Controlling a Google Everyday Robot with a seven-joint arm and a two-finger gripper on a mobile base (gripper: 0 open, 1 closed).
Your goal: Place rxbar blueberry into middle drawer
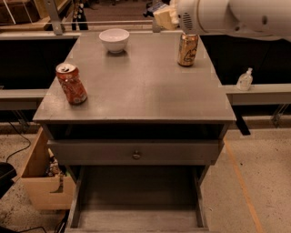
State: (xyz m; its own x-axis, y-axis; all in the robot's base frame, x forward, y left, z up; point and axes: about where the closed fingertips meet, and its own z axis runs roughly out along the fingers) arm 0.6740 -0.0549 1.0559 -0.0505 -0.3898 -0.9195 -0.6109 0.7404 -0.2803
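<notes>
I see the gripper [160, 13] just up-left of the gold can [187, 49]; it's shut. Middle drawer [136, 202] open, well below that can.

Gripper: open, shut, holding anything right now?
Gripper: at the view's top edge, up and left of the gold can; it is closed.

I see the gripper [163, 16] over the bench's [145, 91] far edge, on a smooth, glossy white plastic arm [236, 17]. The bench top looks matt grey with a faint sheen. Red can [71, 84] and gold can [187, 49] are shiny metal, the bowl [114, 40] glossy white, the drawer [136, 202] floor dull grey
</notes>
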